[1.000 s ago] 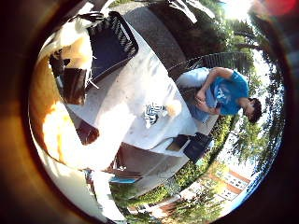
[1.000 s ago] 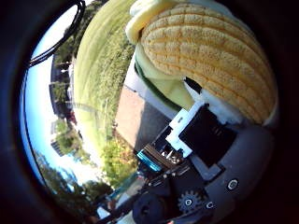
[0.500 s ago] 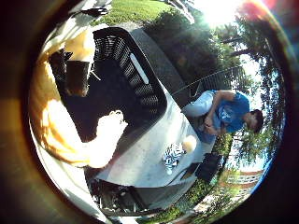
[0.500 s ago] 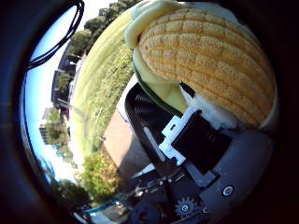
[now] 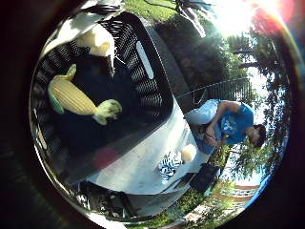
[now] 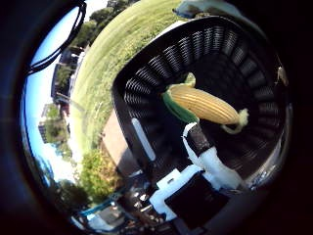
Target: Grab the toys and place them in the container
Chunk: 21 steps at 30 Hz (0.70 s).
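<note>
A yellow corn toy (image 6: 203, 103) with a green husk lies on the floor of the black slatted container (image 6: 147, 147). It also shows in the little finger side view (image 5: 74, 96), inside the container (image 5: 148, 81). My hand (image 6: 210, 162) hangs above the container with its fingers relaxed and nothing between them; a white finger (image 5: 98, 40) shows over the container's rim. A striped black-and-white toy (image 5: 170, 165) and a small beige toy (image 5: 189, 151) lie on the white table (image 5: 133, 164), away from the container.
The container stands on the white table outdoors, with grass (image 6: 117, 54) and paving around. A black object (image 5: 203, 177) sits at the table's far edge. A person in blue sits beyond the table, touching none of the toys.
The corn toy was held against my palm; it has left my hand and now lies in the container. The hand has moved over the container and the fingers have opened.
</note>
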Available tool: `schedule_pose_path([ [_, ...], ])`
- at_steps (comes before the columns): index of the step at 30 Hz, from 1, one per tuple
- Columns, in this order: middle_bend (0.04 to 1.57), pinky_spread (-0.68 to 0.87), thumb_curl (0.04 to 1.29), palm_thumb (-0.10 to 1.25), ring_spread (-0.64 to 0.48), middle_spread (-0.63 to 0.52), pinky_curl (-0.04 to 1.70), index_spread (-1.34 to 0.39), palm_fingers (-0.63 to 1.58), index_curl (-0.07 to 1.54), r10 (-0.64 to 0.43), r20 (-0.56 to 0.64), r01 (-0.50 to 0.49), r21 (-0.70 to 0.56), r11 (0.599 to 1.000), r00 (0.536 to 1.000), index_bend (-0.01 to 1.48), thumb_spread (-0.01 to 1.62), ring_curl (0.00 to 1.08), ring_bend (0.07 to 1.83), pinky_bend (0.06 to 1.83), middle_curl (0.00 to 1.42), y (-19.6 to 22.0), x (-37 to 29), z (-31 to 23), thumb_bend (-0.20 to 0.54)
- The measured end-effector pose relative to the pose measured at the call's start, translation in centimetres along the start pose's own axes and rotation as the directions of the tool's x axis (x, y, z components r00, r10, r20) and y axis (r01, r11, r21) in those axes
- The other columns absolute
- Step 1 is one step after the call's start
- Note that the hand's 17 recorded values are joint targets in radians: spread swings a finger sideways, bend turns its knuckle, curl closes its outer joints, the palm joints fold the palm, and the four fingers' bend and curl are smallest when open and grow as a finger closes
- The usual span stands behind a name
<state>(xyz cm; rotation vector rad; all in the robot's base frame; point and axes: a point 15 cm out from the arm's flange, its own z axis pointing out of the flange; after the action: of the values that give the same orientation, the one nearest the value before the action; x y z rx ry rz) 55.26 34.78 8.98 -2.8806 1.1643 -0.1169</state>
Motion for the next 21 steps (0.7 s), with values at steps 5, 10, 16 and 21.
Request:
schedule_pose_path([
  [5, 0.13, 0.54, 0.39, 0.58, 0.33, 0.18, 0.54, -0.45, -0.08, 0.13, 0.041, -0.015, -0.04, 0.036, 0.999, 0.999, 0.26, 1.1, 0.34, 0.53, 0.96, 0.36, 0.5, 3.5, -6.1, -0.033],
  [10, 0.15, 0.54, 0.37, 0.57, 0.33, 0.17, 0.49, -0.43, -0.05, 0.18, 0.13, -0.024, -0.129, 0.035, 0.991, 0.991, 0.22, 1.1, 0.32, 0.49, 0.89, 0.32, 4.6, 10.7, -12.7, -0.032],
  [16, 0.18, 0.54, 0.35, 0.58, 0.32, 0.16, 0.43, -0.4, 0.01, 0.2, 0.241, -0.028, -0.241, -0.011, 0.97, 0.97, 0.17, 1.11, 0.32, 0.5, 0.83, 0.31, 12.7, 20.4, -15.3, -0.029],
  [21, 0.18, 0.53, 0.35, 0.58, 0.31, 0.13, 0.4, -0.36, 0.04, 0.22, 0.322, -0.023, -0.323, -0.068, 0.944, 0.946, 0.17, 1.12, 0.32, 0.5, 0.79, 0.32, 20.1, 27.2, -13.3, -0.029],
])
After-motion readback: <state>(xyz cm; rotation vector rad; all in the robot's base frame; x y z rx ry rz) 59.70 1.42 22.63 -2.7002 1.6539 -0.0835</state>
